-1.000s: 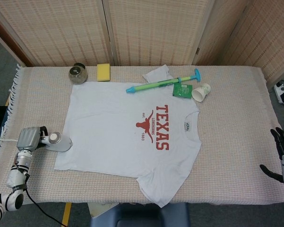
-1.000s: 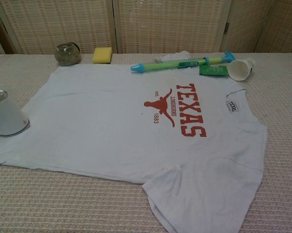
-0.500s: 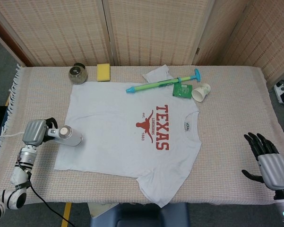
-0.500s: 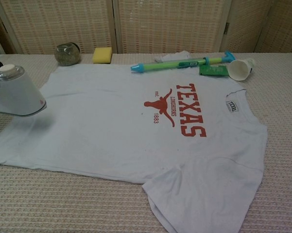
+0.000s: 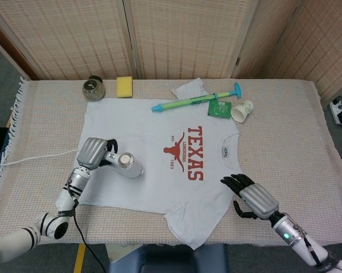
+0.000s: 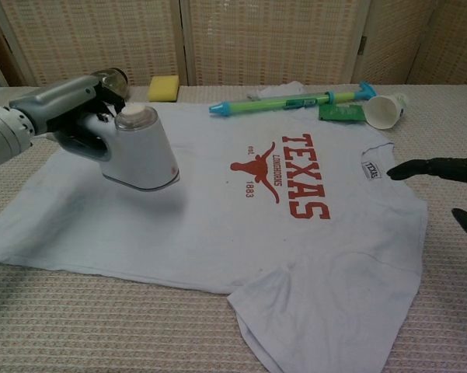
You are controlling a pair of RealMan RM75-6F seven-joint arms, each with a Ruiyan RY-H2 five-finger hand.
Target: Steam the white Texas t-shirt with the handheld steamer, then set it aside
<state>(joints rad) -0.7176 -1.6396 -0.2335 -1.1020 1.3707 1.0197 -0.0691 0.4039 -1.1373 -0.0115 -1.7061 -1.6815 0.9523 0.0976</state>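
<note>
Steaming is under way: my left hand (image 5: 94, 153) grips the handheld steamer (image 6: 141, 150) over the lower body of the white Texas t-shirt (image 5: 159, 165), which lies flat on the bench (image 5: 284, 125). My right hand (image 5: 251, 196), fingers spread and holding nothing, hovers by the shirt's sleeve. Next, I judge, comes sweeping toward the red print. Woven screens (image 5: 176, 34) stand beyond both hands.
</note>
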